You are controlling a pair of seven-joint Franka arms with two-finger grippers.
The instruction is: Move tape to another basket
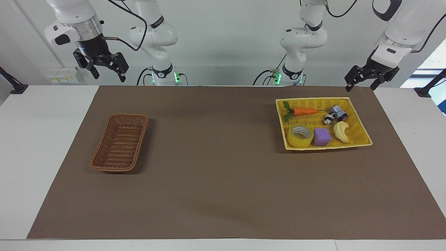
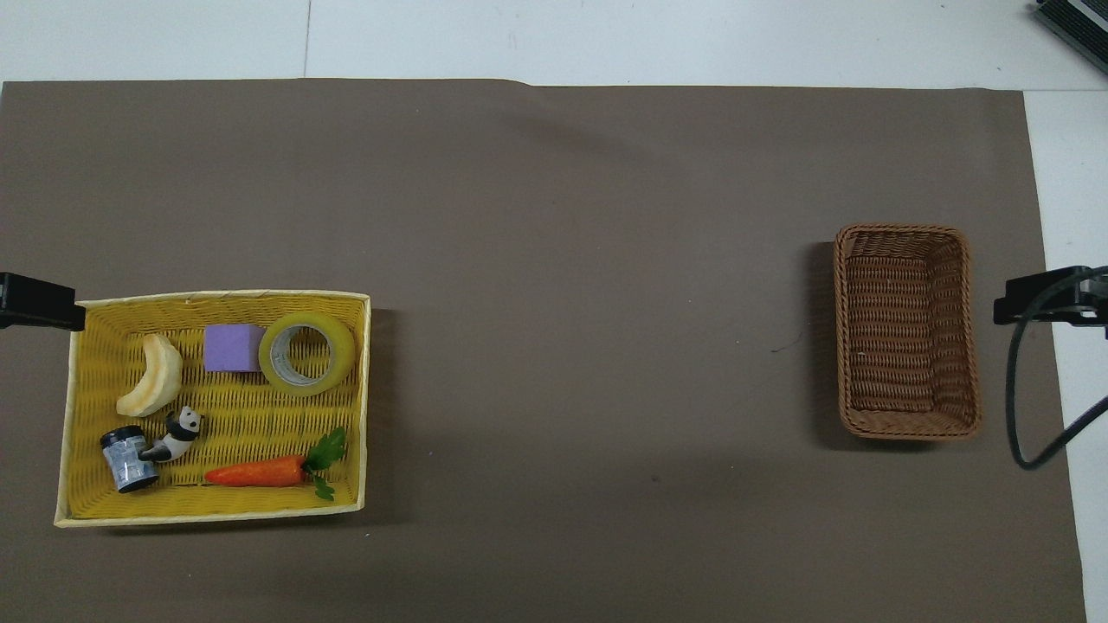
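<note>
The tape [image 1: 300, 136] is a yellow roll lying flat in the bright-yellow tray [image 1: 313, 99], at the corner farthest from the robots, touching a purple cube [image 1: 321, 136]. It also shows in the overhead view [image 2: 307, 353]. The dark-brown wicker basket [image 1: 129, 116] stands empty toward the right arm's end of the table; it also shows in the overhead view [image 2: 905, 230]. My left gripper [image 1: 360, 87] hangs open in the air over the table's edge beside the tray. My right gripper [image 1: 108, 75] hangs open over the table's edge by the basket. Both arms wait.
The tray [image 2: 216, 297] also holds a banana piece [image 1: 341, 131], a carrot [image 1: 303, 111], a small panda figure [image 1: 328, 120] and a small dark jar [image 1: 339, 112]. A brown mat [image 1: 223, 174] covers the table between tray and basket.
</note>
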